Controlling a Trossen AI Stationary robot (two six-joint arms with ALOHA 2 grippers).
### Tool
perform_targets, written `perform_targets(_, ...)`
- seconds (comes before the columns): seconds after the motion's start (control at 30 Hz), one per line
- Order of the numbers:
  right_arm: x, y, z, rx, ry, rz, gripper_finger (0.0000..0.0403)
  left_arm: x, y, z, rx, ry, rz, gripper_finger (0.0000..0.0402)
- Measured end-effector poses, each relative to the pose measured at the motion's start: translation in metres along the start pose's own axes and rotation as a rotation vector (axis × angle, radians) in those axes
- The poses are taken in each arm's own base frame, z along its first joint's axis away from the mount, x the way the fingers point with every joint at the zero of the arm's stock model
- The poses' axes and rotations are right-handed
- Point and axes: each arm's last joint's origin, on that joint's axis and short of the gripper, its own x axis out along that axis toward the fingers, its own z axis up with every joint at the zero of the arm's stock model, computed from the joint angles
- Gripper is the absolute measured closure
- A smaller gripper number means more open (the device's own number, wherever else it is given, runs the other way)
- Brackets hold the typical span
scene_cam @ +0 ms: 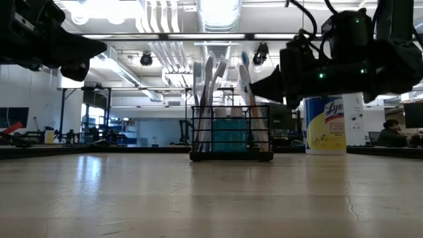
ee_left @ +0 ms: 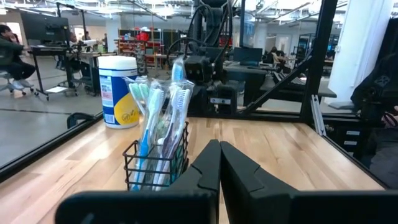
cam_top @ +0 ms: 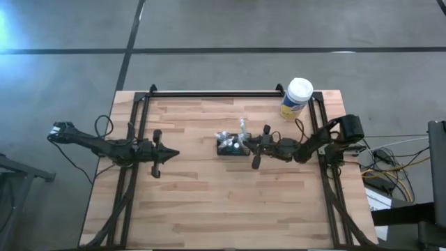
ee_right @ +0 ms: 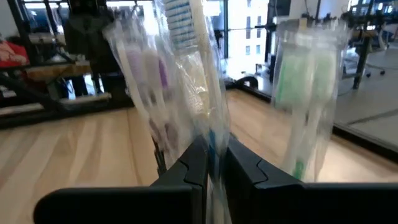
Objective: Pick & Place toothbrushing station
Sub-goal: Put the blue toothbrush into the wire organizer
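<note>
Two arms are hovering over my butcher-block table (cam_top: 209, 209), and I am watching the toothbrushing station (cam_top: 231, 146), the black wire-mesh caddy, sitting just right of the high frame's centre. In the low view it is standing upright mid-frame, wrapped toothbrushes (scene_cam: 210, 92) sticking up out of it. My right gripper (cam_top: 245, 145) is reaching in from the right, its fingers pinched onto a plastic-wrapped toothbrush (ee_right: 205, 118) in the caddy. My left gripper (cam_top: 175, 153) is waiting left of centre, well apart from the caddy, fingers pressed together on nothing. A white-lidded, yellow-labelled wipes canister (cam_top: 296, 97) is standing at upper right.
</note>
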Motion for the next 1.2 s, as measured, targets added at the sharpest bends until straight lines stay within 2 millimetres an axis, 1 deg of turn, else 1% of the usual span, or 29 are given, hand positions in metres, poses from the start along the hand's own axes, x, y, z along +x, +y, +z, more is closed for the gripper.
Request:
perform_targets(0.13, 0.001, -0.001, -0.010, 0.002, 0.012, 0.000, 0.0380, 0.000, 0.000, 0.000, -0.002, 0.001, 0.000, 0.0394)
perform_targets(0.27, 0.001, -0.001, -0.012, 0.009, -0.004, 0.001, 0.0372, 0.000, 0.000, -0.001, -0.004, 0.007, 0.000, 0.0394)
perform_targets(0.4, 0.001, 0.000, -0.010, 0.022, -0.006, 0.010, 0.0351, 0.000, 0.000, -0.001, -0.012, 0.008, 0.000, 0.0394)
perform_targets(0.53, 0.000, 0.001, -0.005, 0.044, -0.022, 0.058, 0.0320, 0.000, 0.000, -0.001, -0.015, 0.007, 0.000, 0.0394)
perform_targets(0.67, -0.001, 0.001, 0.002, 0.051, -0.042, 0.062, 0.0293, 0.000, 0.000, -0.001, -0.026, 0.008, 0.000, 0.0394)
perform_targets(0.8, -0.002, 0.002, 0.009, 0.052, -0.047, 0.063, 0.0273, 0.000, 0.000, -0.001, -0.031, 0.009, 0.000, 0.0394)
perform_targets(1.03, -0.006, 0.001, 0.016, 0.031, 0.011, 0.041, 0.0258, 0.000, 0.000, -0.001, -0.031, 0.010, 0.000, 0.0394)
perform_targets(1.2, -0.009, 0.000, 0.029, 0.021, -0.033, 0.026, 0.0259, 0.000, 0.000, -0.001, -0.031, 0.010, 0.000, 0.0394)
